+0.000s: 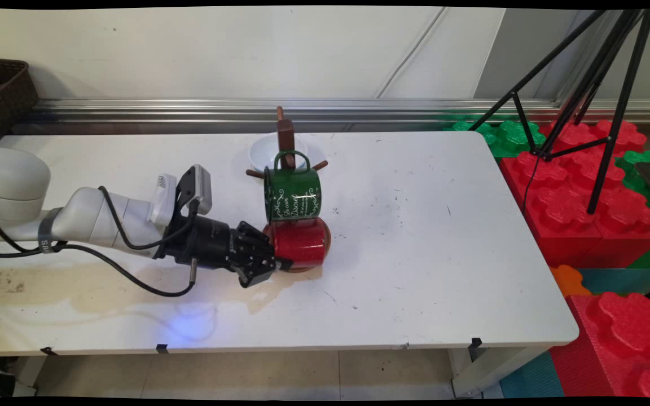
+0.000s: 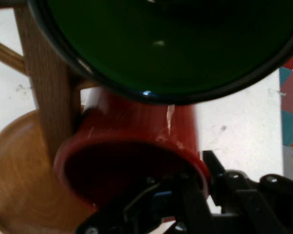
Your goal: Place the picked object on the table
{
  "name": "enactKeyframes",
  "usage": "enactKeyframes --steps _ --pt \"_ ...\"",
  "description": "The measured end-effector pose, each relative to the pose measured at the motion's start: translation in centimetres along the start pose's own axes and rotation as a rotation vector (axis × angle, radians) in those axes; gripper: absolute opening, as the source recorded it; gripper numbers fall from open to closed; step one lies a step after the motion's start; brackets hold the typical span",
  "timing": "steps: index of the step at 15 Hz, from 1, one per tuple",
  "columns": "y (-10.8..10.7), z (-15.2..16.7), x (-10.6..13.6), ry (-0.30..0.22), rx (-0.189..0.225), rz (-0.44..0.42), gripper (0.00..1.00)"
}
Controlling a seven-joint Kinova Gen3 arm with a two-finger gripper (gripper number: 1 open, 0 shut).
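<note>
Low over the white table (image 1: 415, 237), reaching in from the left: the black gripper (image 1: 273, 264), tilted about halfway between level and straight down. Closed on the rim of the red mug (image 1: 302, 243), with 1 finger inside the mouth and 1 outside against the wall, as the hand view shows (image 2: 205, 168); jaws only as far apart as the wall's thickness. Fingertips themselves largely buried in the linkage and the mug's dark interior, so exact contact hard to make out.

Red mug tipped on its side, mouth toward the gripper, held up beside the post of the wooden mug tree (image 1: 285, 138), over the round wooden base (image 2: 19, 185). Handle not visible in either view. Base almost wholly hidden in the main view behind the red mug; only a brown sliver at its right edge.

Directly above and touching or nearly touching: the green mug (image 1: 292, 194) with white script, hanging by its handle on the tree's post, mouth downward and toward the gripper. In the hand view only its dark rim and interior visible (image 2: 161, 44), cut off at the top edge.

Behind the tree, a white bowl (image 1: 266, 149), partly covered by the green mug and the post.

Far left, a dark wicker basket (image 1: 3, 90), cut off by the edge. Right of the table, red and green foam blocks (image 1: 579, 192) and a black tripod (image 1: 590, 90), its top out of view. Yellowish stains (image 1: 93, 293) on the table under the arm.
</note>
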Motion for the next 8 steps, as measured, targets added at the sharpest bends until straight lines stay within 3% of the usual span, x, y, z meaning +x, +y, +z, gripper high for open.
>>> enactKeyframes --steps 8 --pt "-0.05 -0.58 0.00 -0.005 -0.008 0.001 0.00"
